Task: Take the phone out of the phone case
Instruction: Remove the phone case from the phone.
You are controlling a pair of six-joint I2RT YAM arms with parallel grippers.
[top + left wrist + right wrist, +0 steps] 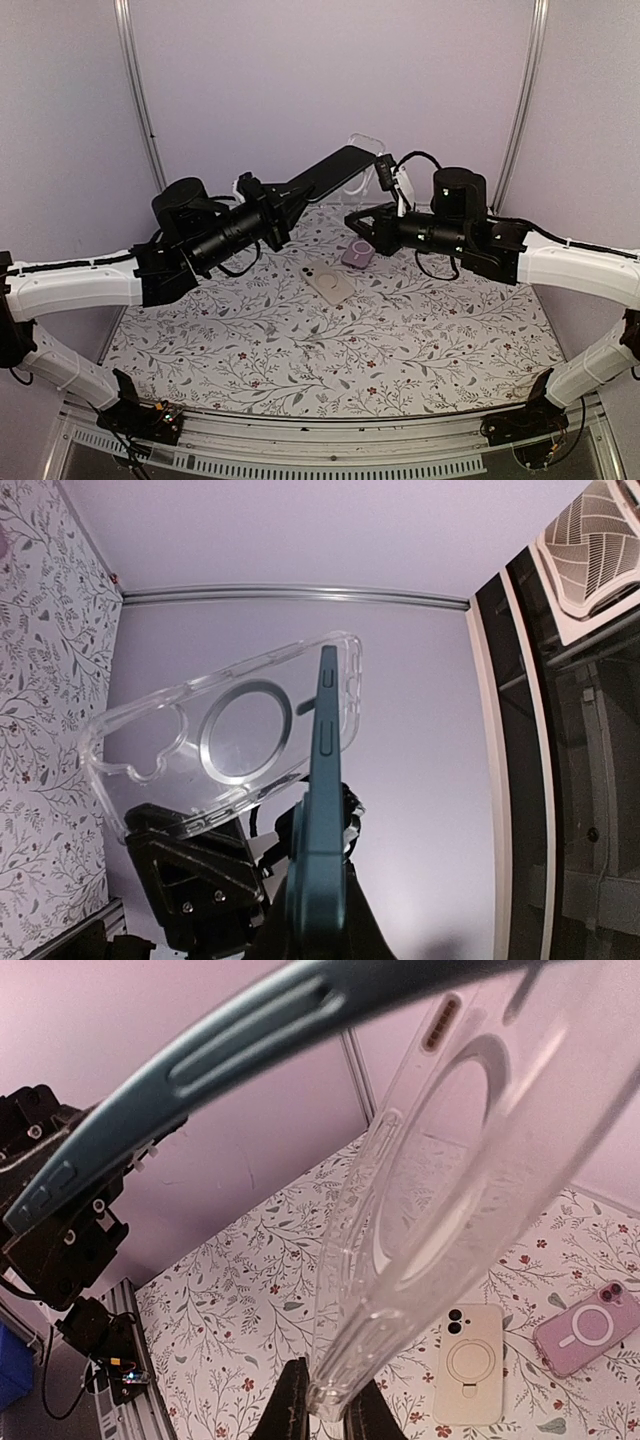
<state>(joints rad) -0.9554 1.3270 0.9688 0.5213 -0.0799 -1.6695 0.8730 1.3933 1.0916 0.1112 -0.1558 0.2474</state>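
Note:
A dark teal phone (335, 168) is held in the air over the back of the table, seen edge-on in the left wrist view (325, 770). My left gripper (288, 197) is shut on its lower end (322, 880). A clear phone case (220, 740) is completely off the phone; its far end passes behind the phone's tip. My right gripper (383, 168) is shut on the case's edge (325, 1405). The case (450, 1180) rises from the right fingers, with the phone (250, 1030) arching above it.
A cream phone case with a ring (328, 283) and a pink case (358, 252) lie on the floral table mat (300, 350); both also show in the right wrist view, cream (470, 1360) and pink (590, 1328). Purple walls enclose the back and sides.

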